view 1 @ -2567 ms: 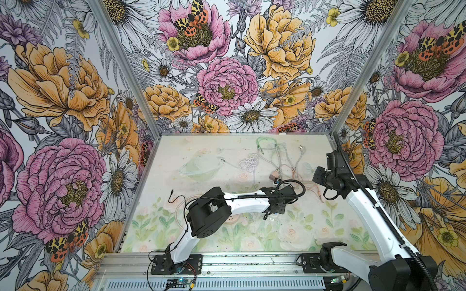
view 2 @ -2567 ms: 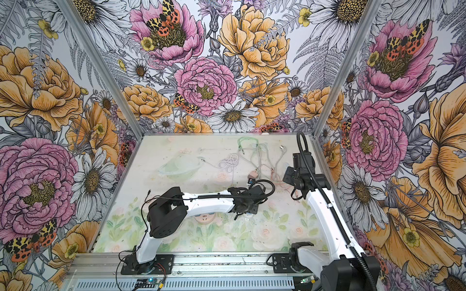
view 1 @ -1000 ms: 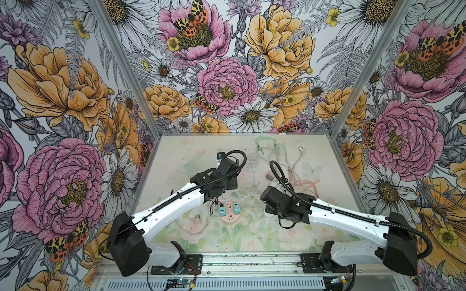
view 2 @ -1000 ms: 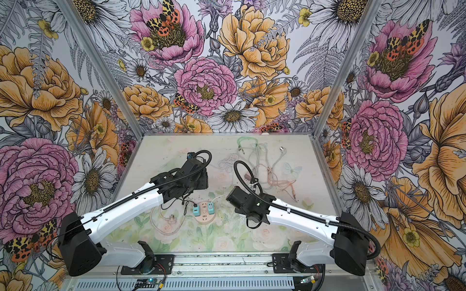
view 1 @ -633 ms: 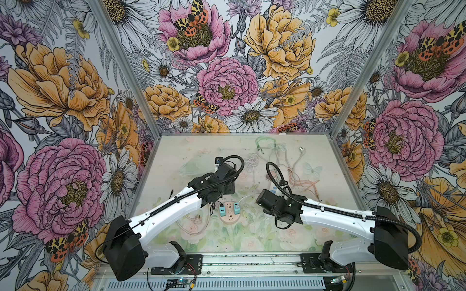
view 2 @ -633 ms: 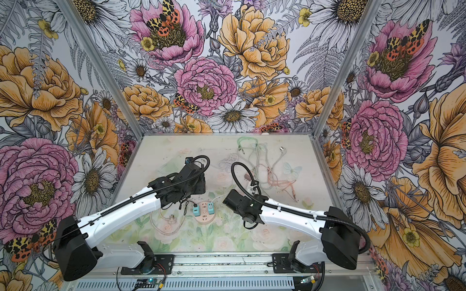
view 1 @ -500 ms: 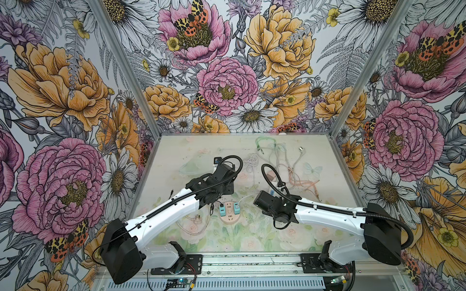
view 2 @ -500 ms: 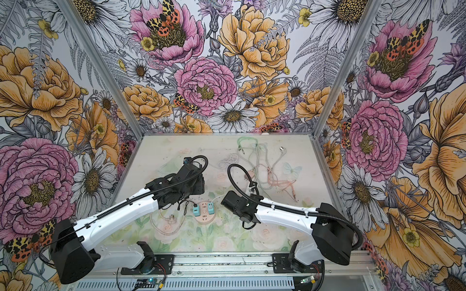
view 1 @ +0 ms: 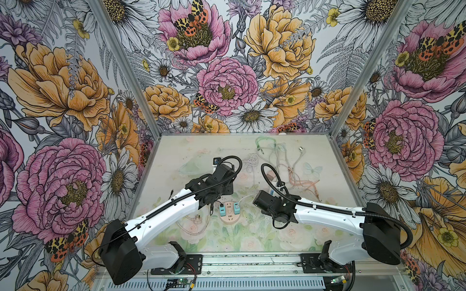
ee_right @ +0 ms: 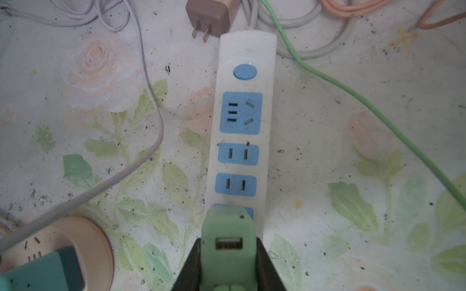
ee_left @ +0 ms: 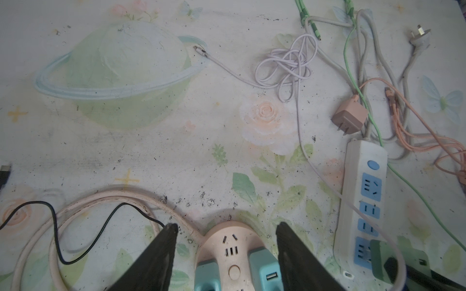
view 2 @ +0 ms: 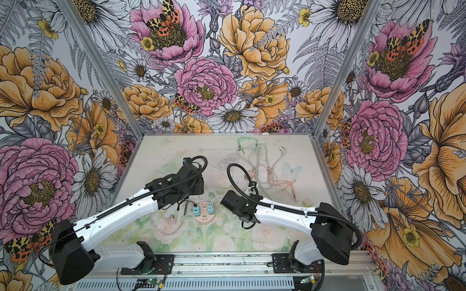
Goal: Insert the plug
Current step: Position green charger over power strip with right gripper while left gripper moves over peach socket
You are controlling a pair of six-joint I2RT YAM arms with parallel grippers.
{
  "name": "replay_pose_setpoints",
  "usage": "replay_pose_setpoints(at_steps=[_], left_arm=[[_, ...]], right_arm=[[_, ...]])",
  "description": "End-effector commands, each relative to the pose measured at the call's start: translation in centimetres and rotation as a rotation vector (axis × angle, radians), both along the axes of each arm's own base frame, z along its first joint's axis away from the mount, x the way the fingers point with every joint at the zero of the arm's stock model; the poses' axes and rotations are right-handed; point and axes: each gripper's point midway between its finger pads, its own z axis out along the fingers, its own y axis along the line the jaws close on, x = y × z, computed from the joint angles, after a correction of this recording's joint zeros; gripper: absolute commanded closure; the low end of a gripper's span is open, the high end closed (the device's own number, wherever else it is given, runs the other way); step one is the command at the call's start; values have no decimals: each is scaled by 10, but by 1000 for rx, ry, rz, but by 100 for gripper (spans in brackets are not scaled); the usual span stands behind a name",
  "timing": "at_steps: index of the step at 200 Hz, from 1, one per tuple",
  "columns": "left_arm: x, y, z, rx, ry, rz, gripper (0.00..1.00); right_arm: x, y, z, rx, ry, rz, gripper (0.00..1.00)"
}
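Note:
My right gripper (ee_right: pixel 228 245) is shut on a green USB charger plug (ee_right: pixel 228 234). The plug stands over the nearest blue socket of the white power strip (ee_right: pixel 243 113); its prongs are hidden. The left wrist view shows the same strip (ee_left: pixel 363 196) with the plug (ee_left: pixel 378 257) at its near end. My left gripper (ee_left: pixel 227 226) is open, its fingers on either side of a round pink socket hub (ee_left: pixel 228 241) that carries two teal chargers (ee_left: pixel 264 267), touching neither. In both top views the hub (view 1: pixel 229 214) (view 2: pixel 205 213) lies between the two wrists.
A brown two-pin adapter (ee_left: pixel 349 117) lies at the strip's far end. Around it are a lilac cable (ee_left: pixel 285 63), a green cable (ee_right: pixel 353 95), orange cables (ee_left: pixel 416 121) and a white three-pin plug (ee_left: pixel 419 35). A pink cord loop (ee_left: pixel 100 199) and a black wire (ee_left: pixel 58 226) lie by the hub.
The right arm has slid a little to the left with the green plug in its jaws. The left arm has barely shifted. Neither gripper has opened or shut.

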Motion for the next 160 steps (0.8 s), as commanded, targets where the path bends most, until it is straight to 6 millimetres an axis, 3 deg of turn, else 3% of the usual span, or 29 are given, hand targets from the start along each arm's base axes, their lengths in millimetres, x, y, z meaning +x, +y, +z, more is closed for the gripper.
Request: replay_pose_setpoints(at_steps=[1,117,160], left_arm=[[1,1,-5,-2,12,7,35],[2,-3,-17,14,45,4,35],[0,-1,-15,6,38,7,35]], right_arm=[[9,7,16,21,-65,1,100],[8,15,7,-27,-59,52,100],[2,12,-6,-41,-17,50,100]])
